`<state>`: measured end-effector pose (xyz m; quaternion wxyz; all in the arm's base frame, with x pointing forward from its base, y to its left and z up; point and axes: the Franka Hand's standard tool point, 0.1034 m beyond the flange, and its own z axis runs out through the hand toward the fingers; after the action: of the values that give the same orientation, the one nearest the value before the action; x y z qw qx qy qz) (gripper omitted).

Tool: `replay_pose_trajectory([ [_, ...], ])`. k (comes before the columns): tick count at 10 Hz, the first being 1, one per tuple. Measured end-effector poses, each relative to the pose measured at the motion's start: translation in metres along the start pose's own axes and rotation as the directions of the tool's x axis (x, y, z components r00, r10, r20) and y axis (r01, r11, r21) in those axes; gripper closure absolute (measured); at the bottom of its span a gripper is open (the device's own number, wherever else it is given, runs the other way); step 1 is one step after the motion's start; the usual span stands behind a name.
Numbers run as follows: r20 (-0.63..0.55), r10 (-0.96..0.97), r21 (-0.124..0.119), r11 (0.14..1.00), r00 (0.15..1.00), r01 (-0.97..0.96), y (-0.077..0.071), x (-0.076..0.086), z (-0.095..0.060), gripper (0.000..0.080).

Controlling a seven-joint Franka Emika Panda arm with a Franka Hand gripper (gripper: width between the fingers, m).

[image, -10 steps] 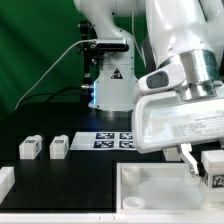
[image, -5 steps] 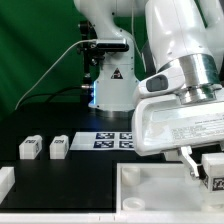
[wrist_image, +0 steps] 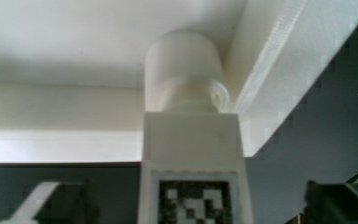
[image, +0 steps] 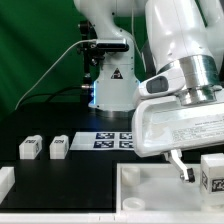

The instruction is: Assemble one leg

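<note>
A leg (image: pixel 212 177), a white post with a black-and-white tag on its blocky end, stands at the right edge of the large white panel (image: pixel 150 186). My gripper (image: pixel 196 171) is around it with the jaws open. One dark finger (image: pixel 180 166) stands clear of the leg on the exterior view's left. In the wrist view the leg (wrist_image: pixel 194 130) runs up the middle, its rounded end against the panel (wrist_image: pixel 69 110). The fingertips (wrist_image: pixel 43 200) sit wide apart with gaps on both sides of the leg. Two more legs (image: pixel 29 148) (image: pixel 58 147) lie on the black table.
The marker board (image: pixel 112 139) lies behind the panel near the arm's base (image: pixel 110 85). A white block (image: pixel 5 181) sits at the front left edge of the table. A green curtain hangs behind.
The visible finger has moved away from the leg toward the exterior view's left, so the jaws have opened. The leg now stands free, in the same place as before.
</note>
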<state>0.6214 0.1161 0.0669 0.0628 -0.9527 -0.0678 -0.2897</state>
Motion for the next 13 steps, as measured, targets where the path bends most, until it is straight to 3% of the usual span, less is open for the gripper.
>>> replay_pose_trajectory([
  [1,0.000,0.000,0.000,1.000,1.000,0.000,0.000,0.000,0.000,0.0166],
  [2,0.000,0.000,0.000,1.000,1.000,0.000,0.000,0.000,0.000,0.0154],
  [8,0.001,0.000,0.000,1.000,1.000,0.000,0.000,0.000,0.000,0.0151],
  [9,0.063,0.015,0.012,1.000,0.998,-0.016,0.000,0.002,-0.002,0.0151],
  [10,0.122,0.032,0.023,0.999,0.992,-0.035,0.001,0.016,-0.011,0.0151],
  [11,0.106,0.035,0.019,0.999,0.994,-0.038,0.004,0.028,-0.013,0.0151],
  [13,0.262,0.050,0.047,0.997,0.964,-0.065,0.003,0.028,-0.011,0.0151],
])
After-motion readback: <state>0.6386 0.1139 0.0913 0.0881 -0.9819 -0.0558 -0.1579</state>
